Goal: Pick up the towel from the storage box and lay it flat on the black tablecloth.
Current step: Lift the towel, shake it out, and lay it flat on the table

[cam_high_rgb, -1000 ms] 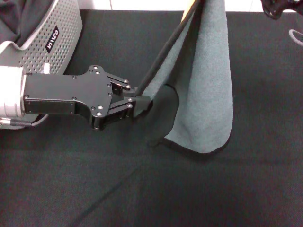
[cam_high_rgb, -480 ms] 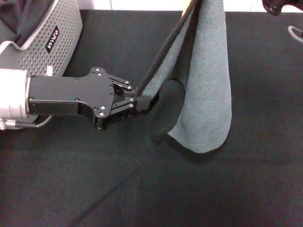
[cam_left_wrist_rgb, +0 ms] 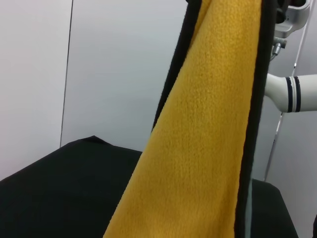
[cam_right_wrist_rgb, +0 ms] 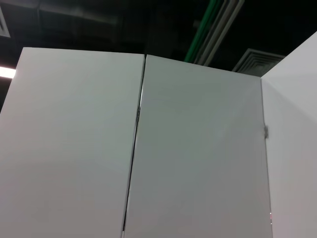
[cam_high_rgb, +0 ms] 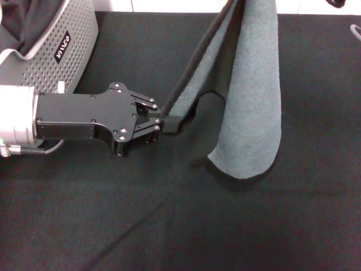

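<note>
The towel [cam_high_rgb: 251,101] hangs grey-green from above the head view's top edge, its lower edge just over the black tablecloth [cam_high_rgb: 225,226]. My left gripper [cam_high_rgb: 164,120] is shut on one black-edged corner of it, well above the cloth, pulling that edge taut. The left wrist view shows the towel's yellow-orange side [cam_left_wrist_rgb: 208,139] rising to my right gripper [cam_left_wrist_rgb: 278,12], which holds its top end high up and is mostly hidden behind the cloth. The storage box [cam_high_rgb: 62,39] stands at the far left.
A plain black fabric bundle [cam_high_rgb: 28,17] lies in the storage box. The white right arm [cam_left_wrist_rgb: 292,94] shows behind the towel in the left wrist view. The right wrist view shows only white wall panels and ceiling.
The towel's hanging end has risen and swung a little to the right, opening its fold. The left gripper has barely moved. The right arm has moved a little further out of the head view.
</note>
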Motion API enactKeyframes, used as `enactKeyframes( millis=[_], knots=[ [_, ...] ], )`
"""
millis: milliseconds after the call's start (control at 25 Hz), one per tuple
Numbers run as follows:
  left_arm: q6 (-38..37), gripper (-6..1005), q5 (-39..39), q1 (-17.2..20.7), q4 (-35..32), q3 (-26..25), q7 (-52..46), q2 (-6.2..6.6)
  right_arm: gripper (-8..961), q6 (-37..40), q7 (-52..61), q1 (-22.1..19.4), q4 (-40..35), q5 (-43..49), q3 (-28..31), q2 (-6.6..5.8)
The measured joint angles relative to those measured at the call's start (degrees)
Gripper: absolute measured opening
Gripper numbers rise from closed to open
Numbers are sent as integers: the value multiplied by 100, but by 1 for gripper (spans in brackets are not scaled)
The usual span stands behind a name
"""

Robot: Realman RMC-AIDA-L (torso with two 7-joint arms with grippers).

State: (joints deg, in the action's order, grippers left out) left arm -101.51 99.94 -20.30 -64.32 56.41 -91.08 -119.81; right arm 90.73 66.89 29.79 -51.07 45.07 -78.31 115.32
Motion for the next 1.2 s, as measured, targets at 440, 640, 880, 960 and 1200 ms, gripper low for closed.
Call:
enactKeyframes(
  millis=[440,640,880,960,1200],
  knots=[
    [0,94,0,-2,34,16,57,-3,21,54,-8,-34,0,-146,29,8],
    [-1,93,-2,-68,194,14,102,0,22,54,-7,-34,0,-148,28,7],
    [-8,91,-13,-79,225,21,145,2,23,54,-2,-35,0,-148,26,7],
    [-8,90,-28,-79,232,25,146,2,23,53,-2,-34,0,-148,26,7],
    [-4,88,-37,-140,373,35,196,-3,24,50,-7,-35,0,-184,26,12]
  ],
)
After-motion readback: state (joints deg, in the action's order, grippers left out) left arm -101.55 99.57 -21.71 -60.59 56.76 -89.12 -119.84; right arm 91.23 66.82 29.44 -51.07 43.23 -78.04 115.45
